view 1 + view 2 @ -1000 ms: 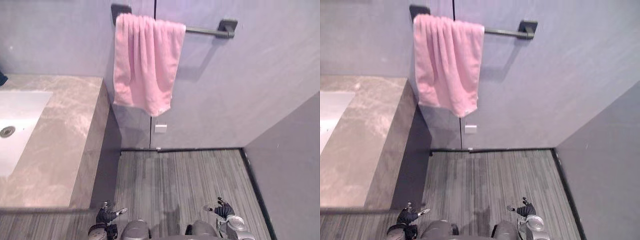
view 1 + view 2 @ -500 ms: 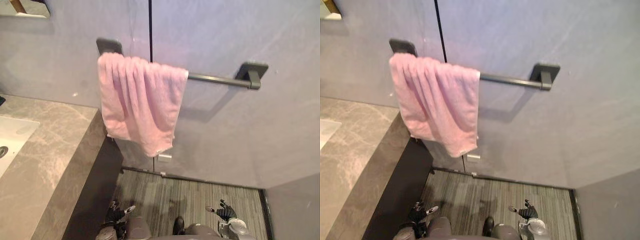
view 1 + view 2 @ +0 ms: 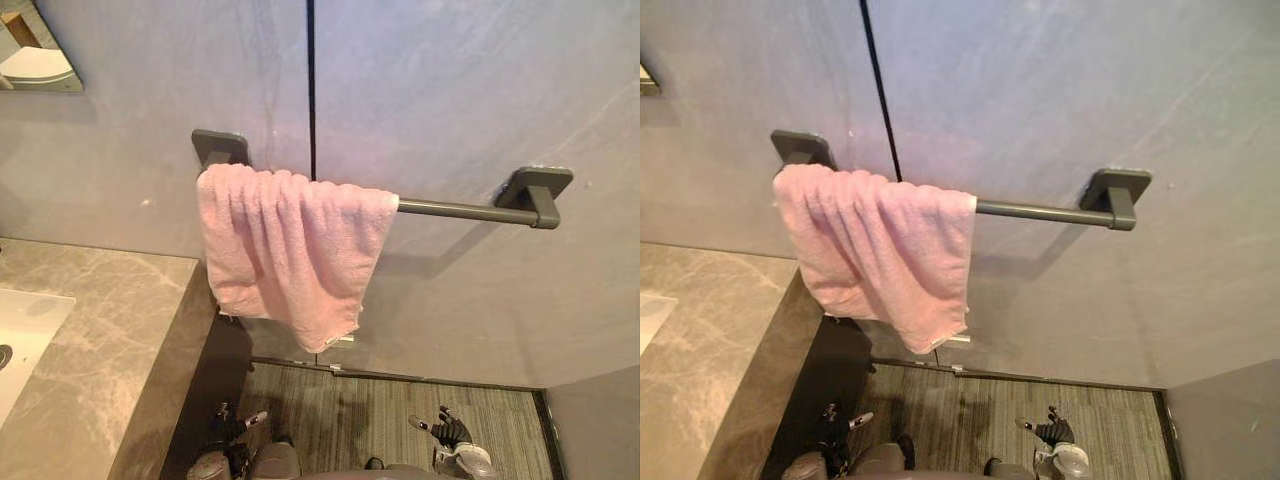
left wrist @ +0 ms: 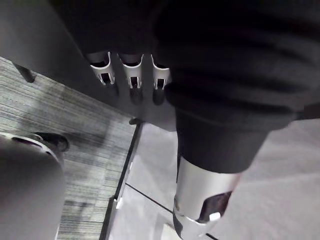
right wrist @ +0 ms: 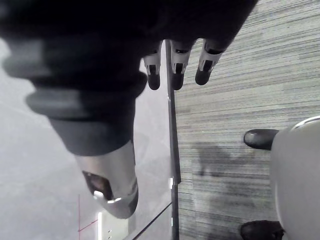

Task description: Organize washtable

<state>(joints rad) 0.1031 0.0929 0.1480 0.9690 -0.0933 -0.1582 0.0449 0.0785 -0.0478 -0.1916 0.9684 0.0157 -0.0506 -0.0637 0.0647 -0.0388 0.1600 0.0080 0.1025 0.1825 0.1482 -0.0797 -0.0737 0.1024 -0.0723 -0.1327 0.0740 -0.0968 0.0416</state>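
A pink towel (image 3: 290, 250) hangs bunched at the left end of a dark grey wall bar (image 3: 460, 210); the bar's right half is bare. Left of it runs the marble washtable (image 3: 110, 340) with a white sink (image 3: 15, 345) at the view's left edge. My left hand (image 3: 228, 430) hangs low beside the washtable's dark side panel, far below the towel. Its fingers (image 4: 131, 79) are straight and hold nothing. My right hand (image 3: 450, 432) hangs low over the striped floor, its fingers (image 5: 176, 64) also straight and empty.
A mirror corner (image 3: 35, 60) shows high on the wall at the upper left. A small white wall plate (image 3: 343, 341) sits just under the towel's lower edge. A grey side wall (image 3: 600, 430) closes the floor on the right.
The camera has tilted up: towel, bar and washtable sit lower in the picture and more wall shows. Both hands keep hanging low, open.
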